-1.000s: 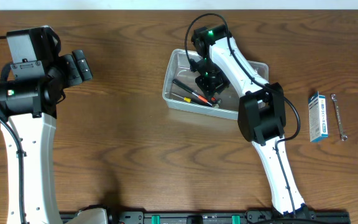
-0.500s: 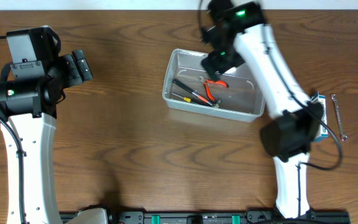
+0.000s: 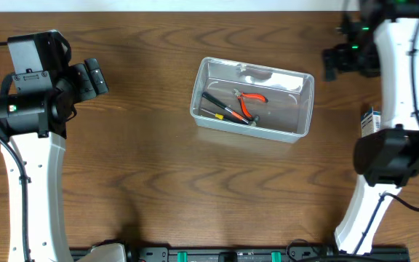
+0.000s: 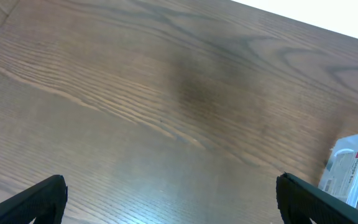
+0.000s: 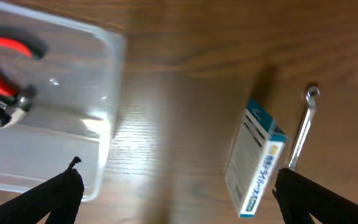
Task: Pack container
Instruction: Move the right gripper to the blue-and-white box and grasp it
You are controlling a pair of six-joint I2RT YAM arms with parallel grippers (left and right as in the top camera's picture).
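The container [image 3: 302, 109], a clear plastic tub, sits at the table's middle. Inside lie red-handled pliers [image 3: 249, 102] and a black and orange screwdriver [image 3: 220, 108]. My right gripper [image 3: 332, 63] hovers open and empty to the right of the tub's far corner. In the right wrist view, bare wood lies under my right gripper [image 5: 179, 199], between the container [image 5: 107, 93], with the pliers [image 5: 5, 59] in it, and a blue and white box [image 5: 253, 162]. My left gripper [image 3: 99, 75] is open and empty at the far left, and in its own view my left gripper [image 4: 173, 199] spans bare wood.
A silver wrench [image 5: 303, 127] lies just right of the box. In the overhead view my right arm covers most of the box [image 3: 369, 120]. The container's end [image 4: 353, 165] shows at the right edge of the left wrist view.
My right gripper opened over the tub, left the red pliers inside, and swung up and away to the back right. The left arm has not moved.
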